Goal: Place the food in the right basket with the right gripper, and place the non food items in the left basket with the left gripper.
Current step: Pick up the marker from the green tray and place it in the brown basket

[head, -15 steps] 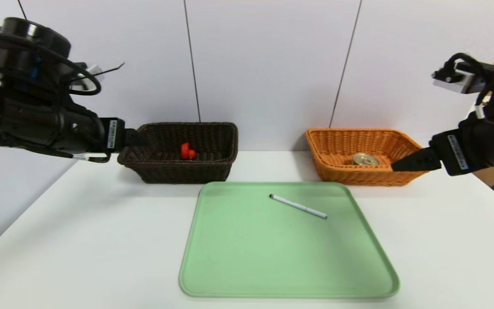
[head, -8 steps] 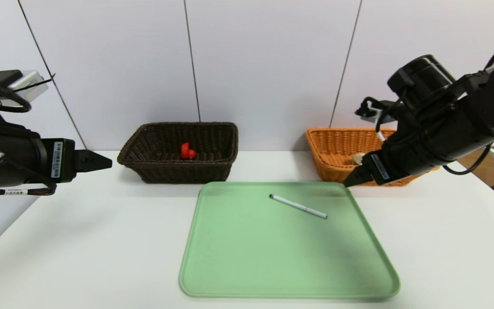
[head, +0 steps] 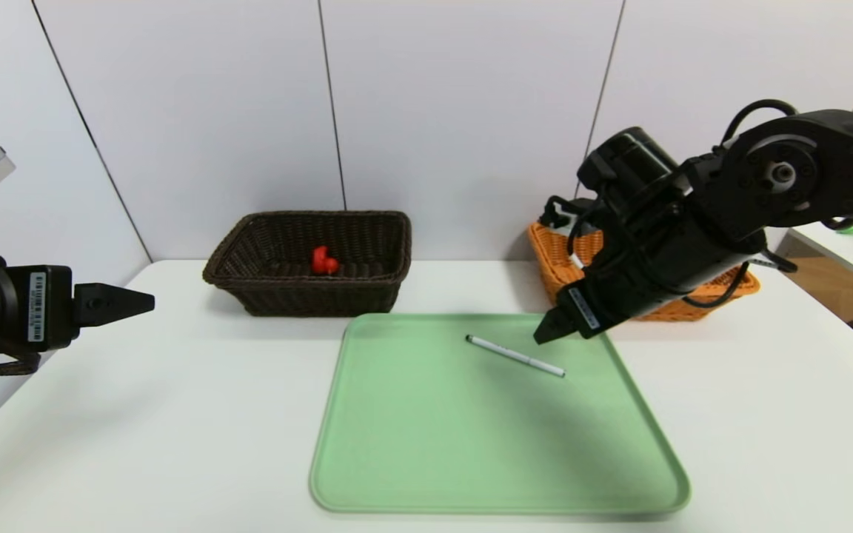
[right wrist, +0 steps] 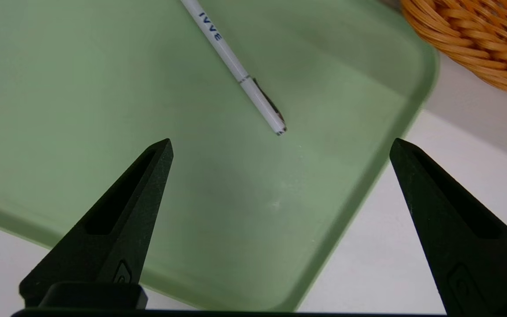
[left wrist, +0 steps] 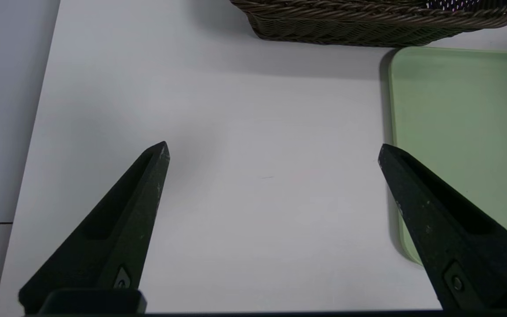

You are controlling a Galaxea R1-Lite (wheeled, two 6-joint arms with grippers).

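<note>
Left end effector (head: 146, 303): at the left edge of the head view, level with the lower part of the dark basket, pointing toward frame centre; in its wrist view the fingers (left wrist: 139, 193) stand wide apart with only bare white surface (head: 175, 414) between them; it holds nothing.
Right end effector (head: 543, 334): right of centre in the head view, tip over the upper right part of the tray, near the pen's right end but apart from it; in its wrist view the fingers (right wrist: 143, 189) are spread wide and empty.
Pen (head: 515, 356): thin and white, lying flat on the tray, slanting from upper left to lower right, in the tray's upper right part; blue lettering on its barrel shows in the right wrist view (right wrist: 236, 70).
Tray (head: 412, 459): pale green, rounded corners, in the lower centre of the head view.
Dark basket (head: 308, 296): upper left of centre, just behind the tray's upper left corner.
Duck (head: 323, 261): red, inside the dark basket, near its middle.
Orange basket (head: 552, 255): upper right, largely hidden behind the right arm; its contents cannot be seen.
</note>
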